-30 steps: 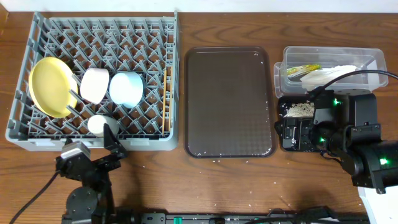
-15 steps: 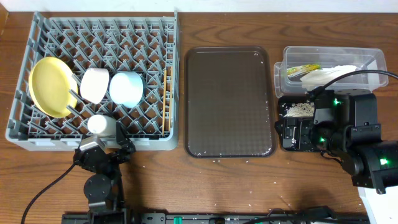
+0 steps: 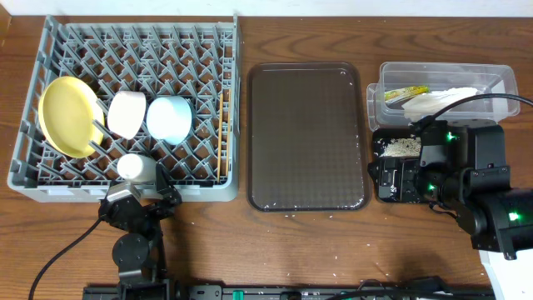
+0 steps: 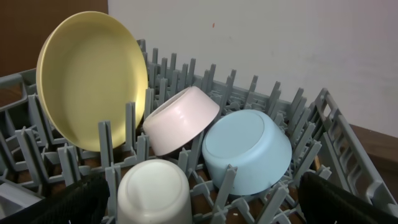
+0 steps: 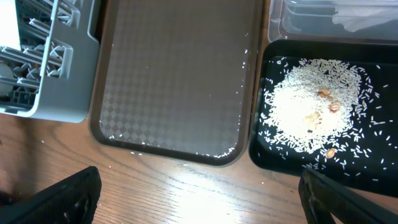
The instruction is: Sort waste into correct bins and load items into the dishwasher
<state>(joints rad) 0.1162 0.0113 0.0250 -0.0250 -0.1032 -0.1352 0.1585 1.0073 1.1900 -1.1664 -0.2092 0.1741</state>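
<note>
White cup [image 4: 152,190] sits low in the left wrist frame, framed by your left gripper's [image 3: 137,200] spread, empty fingers. Back out straight so neither finger clips it. Behind it the blue bowl [image 4: 249,152], white bowl [image 4: 180,118] and plate [image 4: 93,81] lean in the rack [image 4: 348,143]. At overhead right, your right gripper [image 3: 398,177] hangs open and empty over the black tray [image 5: 367,165] and its rice [image 5: 311,112]. The wrapper [image 3: 405,92] and paper [image 3: 441,98] lie in the tub [image 3: 491,75] beyond.

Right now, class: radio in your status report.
Left tool, right tool open, empty. Plate, white bowl, blue bowl, cup in rack. Rice in black tray; wrapper in clear tub. Stray grains on brown tray.
</note>
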